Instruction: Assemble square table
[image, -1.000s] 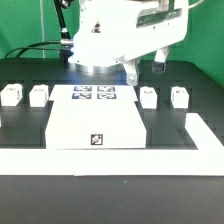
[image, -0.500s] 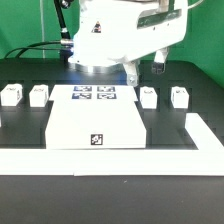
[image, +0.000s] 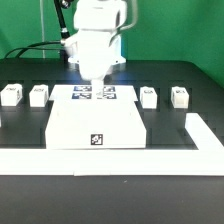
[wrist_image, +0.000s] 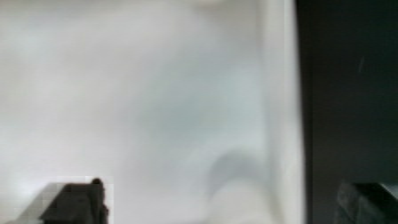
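Observation:
The square tabletop (image: 97, 122), a white slab with a black-white tag (image: 97, 141), lies flat in the middle of the black table. Two white legs (image: 11, 95) (image: 39, 95) stand at the exterior view's left and two more (image: 148, 96) (image: 179, 96) at its right. My gripper (image: 94, 80) hangs over the slab's far edge, mostly hidden by the arm. In the wrist view the gripper (wrist_image: 222, 205) is open and empty. Its dark fingertips (wrist_image: 75, 204) stand far apart over a blurred white surface (wrist_image: 160, 100) whose edge meets the dark table.
The marker board (image: 95, 95) lies just behind the slab, partly under the arm. A long white L-shaped rail (image: 110, 157) runs along the front and turns back at the exterior view's right (image: 203, 131). Cables trail at the back left.
The arm has swung from the exterior view's right to the centre and dropped lower, now over the slab's far edge. The parts on the table have not moved.

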